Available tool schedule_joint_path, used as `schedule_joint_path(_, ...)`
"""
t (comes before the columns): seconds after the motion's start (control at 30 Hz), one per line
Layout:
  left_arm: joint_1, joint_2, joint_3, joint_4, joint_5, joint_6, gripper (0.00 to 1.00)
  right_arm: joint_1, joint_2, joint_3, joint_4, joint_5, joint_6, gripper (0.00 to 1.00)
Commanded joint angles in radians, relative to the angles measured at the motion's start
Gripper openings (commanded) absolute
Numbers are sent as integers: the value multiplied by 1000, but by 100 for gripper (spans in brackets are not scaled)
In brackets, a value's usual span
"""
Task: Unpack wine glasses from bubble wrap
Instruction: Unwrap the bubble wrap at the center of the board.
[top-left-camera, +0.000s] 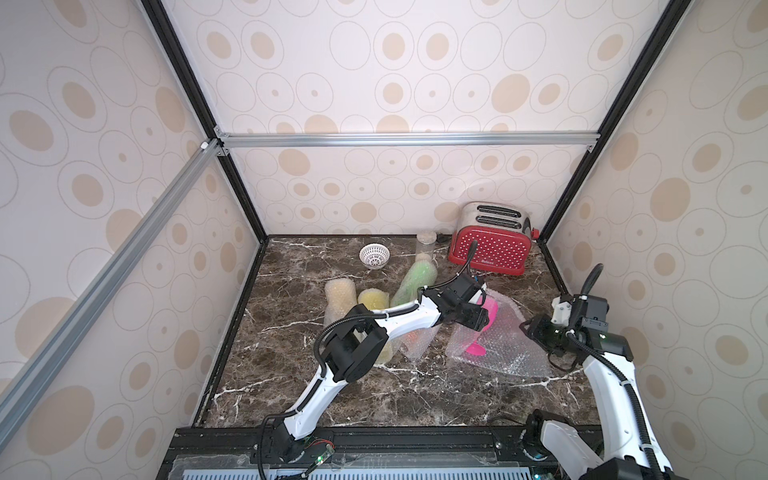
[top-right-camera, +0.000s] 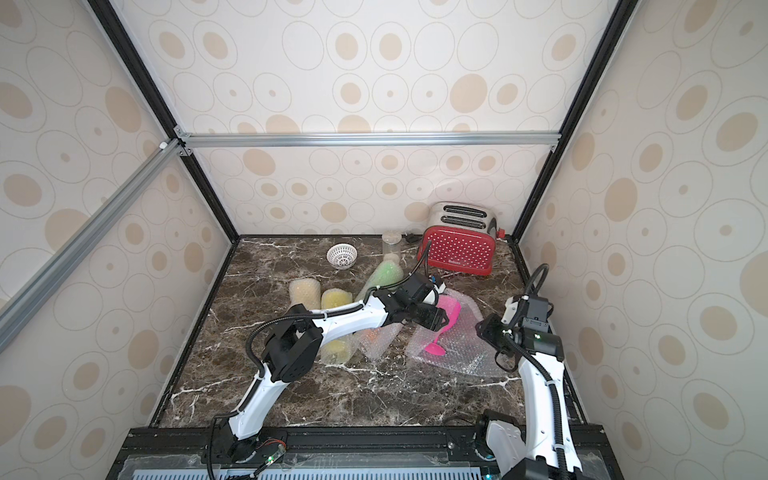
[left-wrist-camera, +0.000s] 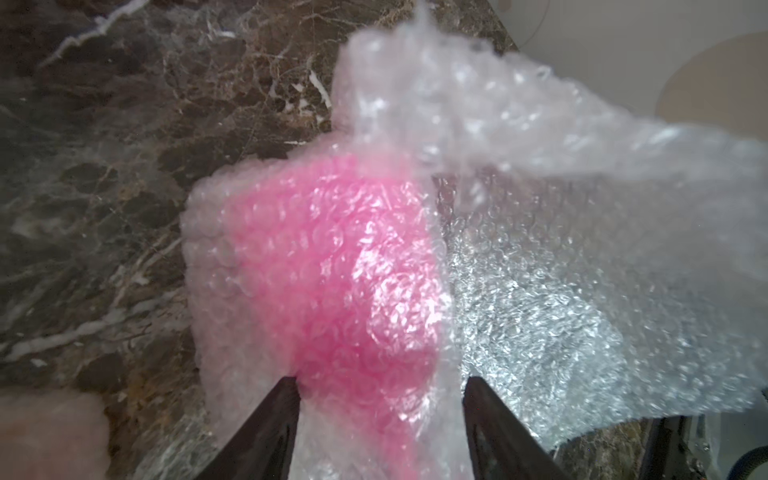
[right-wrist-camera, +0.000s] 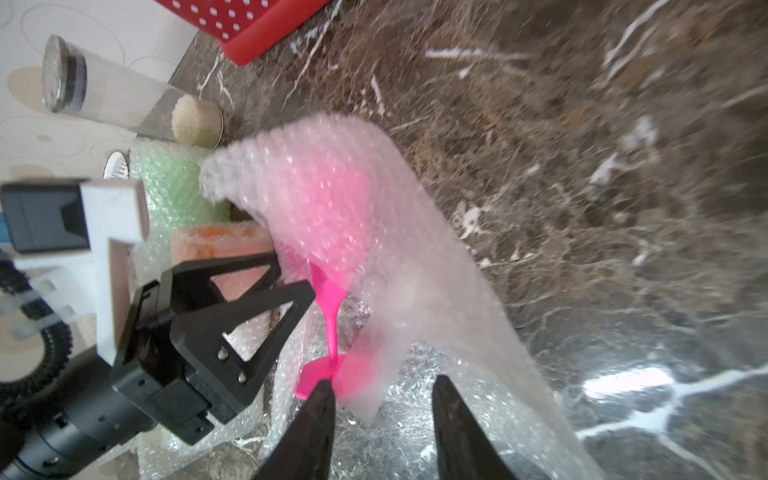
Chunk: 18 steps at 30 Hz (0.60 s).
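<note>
We've got both sets of jaws apart: left gripper (left-wrist-camera: 381, 380) straddles the pink glass (right-wrist-camera: 330, 309), the bubble wrap (right-wrist-camera: 415, 291) edge sits between the right gripper (right-wrist-camera: 382, 381) jaws, open countertop (right-wrist-camera: 582, 166) beyond. Toaster (top-left-camera: 490, 249) label's unreadable.

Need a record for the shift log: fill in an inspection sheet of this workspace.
Surface: dark brown white-veined marble tabletop, no spills.
Job's things: pink plastic goblet partly uncovered on an opened clear bubble-wrap sheet; green roll, yellow roll, pale amber roll, orange roll, all wrapped.
Clutter: small white lattice bowl, clear cylindrical jar, red white-dotted toaster.
Grippers: left gripper straddles the goblet's wrapped cup, grip unclear; right gripper open beside its foot.
Cables: black ribbed hoses along both arms.
Surroundings: oval-patterned walls, aluminium frame rail.
</note>
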Motion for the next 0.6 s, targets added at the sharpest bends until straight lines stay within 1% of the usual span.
schedule_joint_path(0.0, 4, 32, 46, -47, -16, 17, 55, 57, 5, -61, 96, -53, 72, 38)
schedule_joint_path(0.1, 6, 34, 46, -46, -18, 8, 45, 116, 58, -56, 116, 6, 70, 38)
schedule_joint_path(0.27, 8, 38, 43, -44, -5, 2, 29, 138, 175, -66, 214, 81, 96, 38)
schedule_joint_path(0.43, 16, 34, 32, -36, 15, -12, 7, 147, 280, -70, 288, 204, 87, 38)
schedule_joint_path(0.5, 24, 22, 14, -16, 27, -26, 3, 147, 324, -72, 314, 255, 81, 38)
schedule_joint_path(0.57, 34, 2, -14, 11, 46, -45, 1, 146, 379, -65, 332, 296, 86, 38)
